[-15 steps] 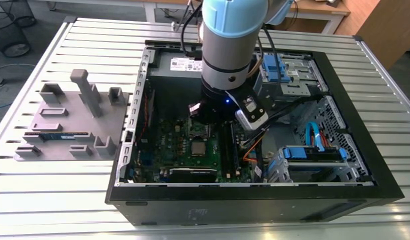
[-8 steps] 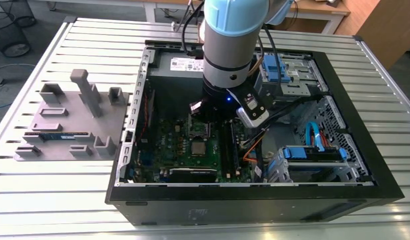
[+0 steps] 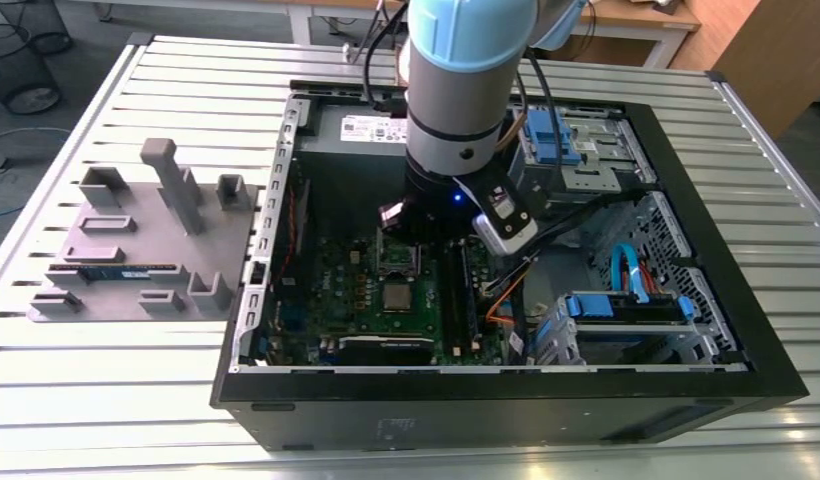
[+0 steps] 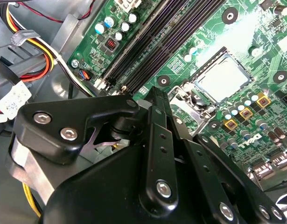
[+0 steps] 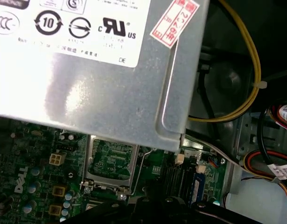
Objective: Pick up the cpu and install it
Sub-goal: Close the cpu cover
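Observation:
The cpu [image 3: 399,296] is a small silvery square lying flat in the socket on the green motherboard [image 3: 343,300], inside the open computer case [image 3: 704,260]. In the second wrist view the cpu [image 4: 222,77] shows pale within the socket's metal frame. The hinged socket cover [image 3: 399,258] lies flipped open just beyond it, and in the first wrist view the cover [image 5: 110,158] has green board showing through its window. My gripper [image 3: 413,228] hangs under the arm's wrist above that cover, a short way from the cpu. Its black linkage [image 4: 157,140] points toward the socket.
A grey fixture [image 3: 143,250] with a blue-green memory stick [image 3: 110,270] sits on the slatted table at the exterior view's left. The power supply [image 5: 101,84] stands close behind the gripper. Blue drive cages [image 3: 624,305] and coloured cables [image 4: 36,51] crowd the case's other side.

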`<state>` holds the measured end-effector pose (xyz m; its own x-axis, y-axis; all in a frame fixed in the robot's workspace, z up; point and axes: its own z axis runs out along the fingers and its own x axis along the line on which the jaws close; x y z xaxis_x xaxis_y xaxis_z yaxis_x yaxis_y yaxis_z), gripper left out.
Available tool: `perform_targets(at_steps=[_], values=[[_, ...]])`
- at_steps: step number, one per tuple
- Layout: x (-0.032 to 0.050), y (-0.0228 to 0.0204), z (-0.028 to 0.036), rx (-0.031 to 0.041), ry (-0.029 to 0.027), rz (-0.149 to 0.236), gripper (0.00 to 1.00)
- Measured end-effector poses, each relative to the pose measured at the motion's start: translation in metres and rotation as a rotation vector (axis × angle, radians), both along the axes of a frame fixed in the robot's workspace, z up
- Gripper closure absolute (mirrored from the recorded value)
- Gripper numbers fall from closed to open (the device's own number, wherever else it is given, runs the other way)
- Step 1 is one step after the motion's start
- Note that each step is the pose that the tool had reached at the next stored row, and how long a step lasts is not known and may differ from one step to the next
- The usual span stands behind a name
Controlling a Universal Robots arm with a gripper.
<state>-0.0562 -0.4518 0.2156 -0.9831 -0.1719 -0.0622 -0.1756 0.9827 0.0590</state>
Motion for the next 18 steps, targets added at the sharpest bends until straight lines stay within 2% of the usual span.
perform_targets(at_steps=[12, 18], values=[[0.0007, 0.0059, -0.0012, 0.0002, -0.0001, 0.002, 0.89], [0.0006, 0.0065, -0.0028, -0.0001, 0.0000, 0.038, 0.89]])
